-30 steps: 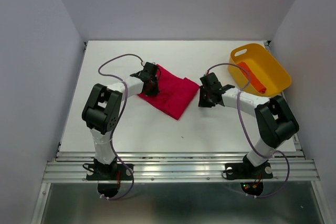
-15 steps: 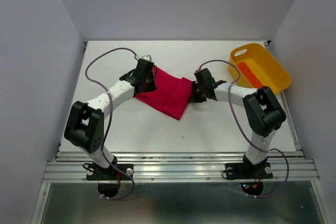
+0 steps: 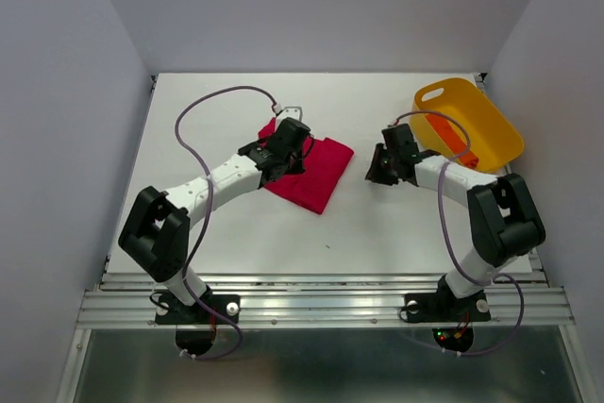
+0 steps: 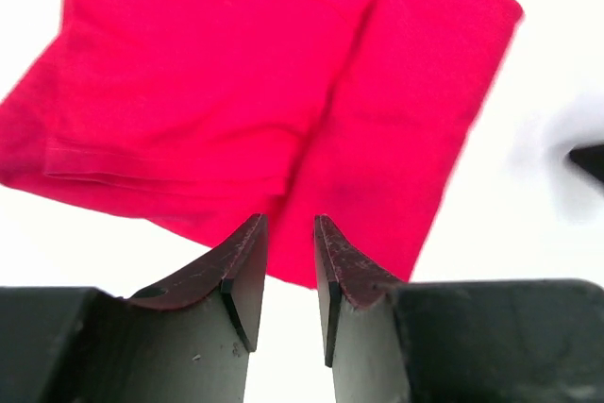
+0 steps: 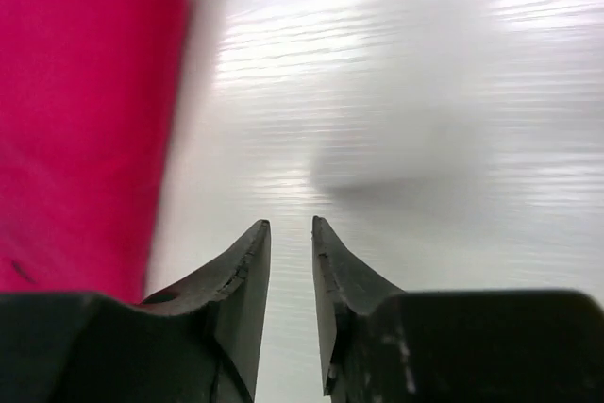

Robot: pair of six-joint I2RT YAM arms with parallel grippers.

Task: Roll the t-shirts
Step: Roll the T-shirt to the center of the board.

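Note:
The crimson-red t-shirt (image 3: 319,175) lies folded flat on the white table, and it also shows in the left wrist view (image 4: 283,92). My left gripper (image 3: 297,143) hovers over the shirt's upper left part. Its jaws (image 4: 290,224) are slightly parted with nothing between them. My right gripper (image 3: 377,169) is on bare table just right of the shirt, apart from it. Its jaws (image 5: 291,224) are slightly parted and empty, with the shirt's edge (image 5: 75,120) to their left. The orange bundle (image 3: 453,139) lies in the yellow basket.
The yellow plastic basket (image 3: 491,120) stands at the back right, close behind my right arm. The left arm's purple cable (image 3: 203,106) loops over the table's back left. Grey walls enclose the table on three sides.
My left gripper moved right across the shirt, and the shirt keeps about the same shape, partly hidden by my left arm. My right gripper drew back to the right, off the shirt's edge.

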